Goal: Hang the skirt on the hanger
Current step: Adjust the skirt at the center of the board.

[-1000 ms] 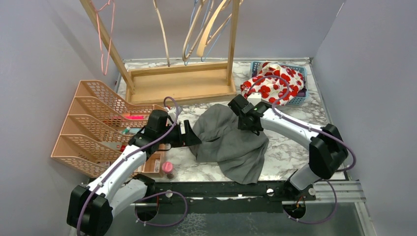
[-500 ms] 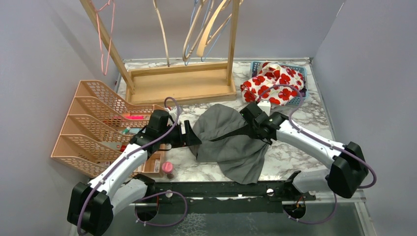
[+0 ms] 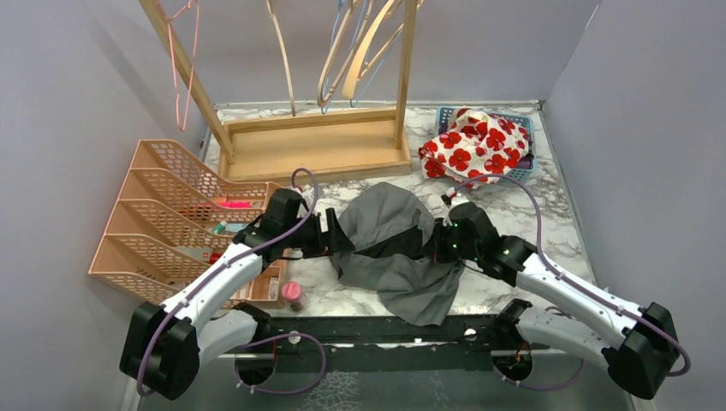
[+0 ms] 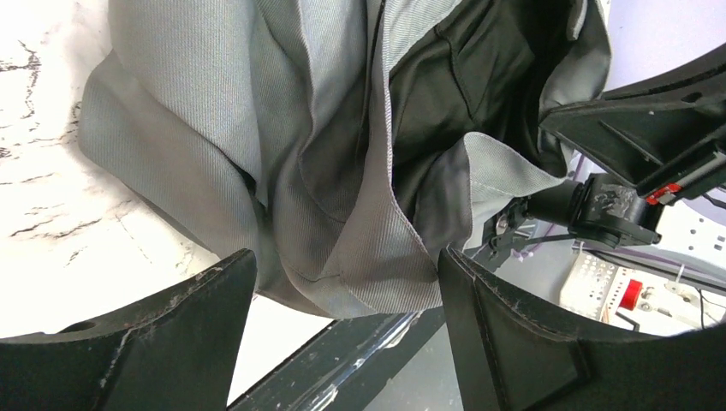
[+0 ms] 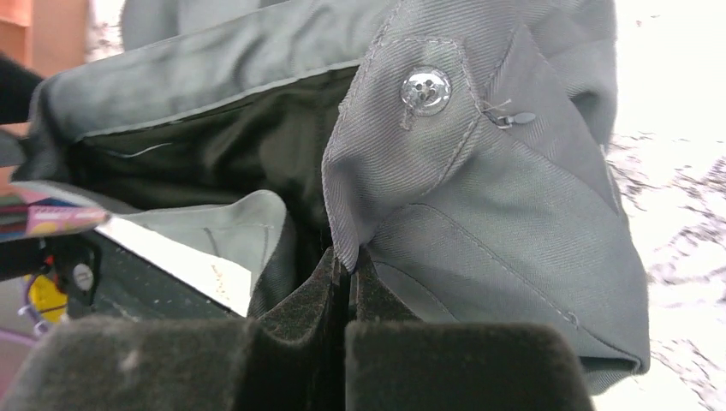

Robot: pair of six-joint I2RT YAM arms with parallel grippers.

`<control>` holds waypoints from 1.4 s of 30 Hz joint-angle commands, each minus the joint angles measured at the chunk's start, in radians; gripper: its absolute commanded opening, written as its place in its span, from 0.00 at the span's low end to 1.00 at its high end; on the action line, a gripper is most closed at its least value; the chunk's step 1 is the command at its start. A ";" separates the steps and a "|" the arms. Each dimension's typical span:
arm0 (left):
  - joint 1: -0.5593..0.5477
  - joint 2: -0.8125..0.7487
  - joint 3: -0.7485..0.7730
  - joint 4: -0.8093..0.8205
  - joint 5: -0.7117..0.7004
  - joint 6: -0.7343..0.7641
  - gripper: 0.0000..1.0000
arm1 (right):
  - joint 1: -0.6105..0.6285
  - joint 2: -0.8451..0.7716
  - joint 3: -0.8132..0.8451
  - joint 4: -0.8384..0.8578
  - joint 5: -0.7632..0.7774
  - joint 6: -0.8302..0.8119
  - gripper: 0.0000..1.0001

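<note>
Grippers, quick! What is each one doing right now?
Left gripper: open, fingers wide apart at the skirt.
Right gripper: closed, pinching the skirt near its button.

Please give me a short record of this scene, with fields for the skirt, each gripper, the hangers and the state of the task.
skirt: grey, crumpled on the marble table between the arms
left gripper: open, one finger on each side of a skirt fold
right gripper: shut on the waistband, just below its button
hangers: hanging on the wooden rack at the far side, apart from the skirt
task state: skirt not yet on a hanger
</note>
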 commanded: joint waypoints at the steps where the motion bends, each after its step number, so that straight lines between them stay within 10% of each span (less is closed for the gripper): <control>1: -0.022 0.014 0.018 0.008 -0.032 -0.013 0.81 | -0.001 -0.065 -0.049 0.165 -0.120 -0.049 0.01; 9: -0.057 0.009 -0.016 -0.016 -0.040 -0.007 0.65 | -0.001 -0.079 -0.074 0.137 -0.024 -0.018 0.01; 16: -0.060 -0.011 0.035 -0.018 -0.075 0.000 0.00 | -0.001 -0.149 -0.041 0.085 0.115 0.037 0.01; 26: -0.061 -0.299 0.321 -0.039 -0.371 0.055 0.00 | -0.001 -0.287 0.250 0.080 0.272 -0.049 0.01; 35: -0.060 -0.214 0.636 0.000 -0.386 0.137 0.00 | -0.001 -0.233 0.546 0.156 0.245 -0.207 0.01; 42: -0.060 -0.310 0.433 0.006 -0.375 0.142 0.00 | -0.001 -0.347 0.339 0.022 0.218 -0.043 0.01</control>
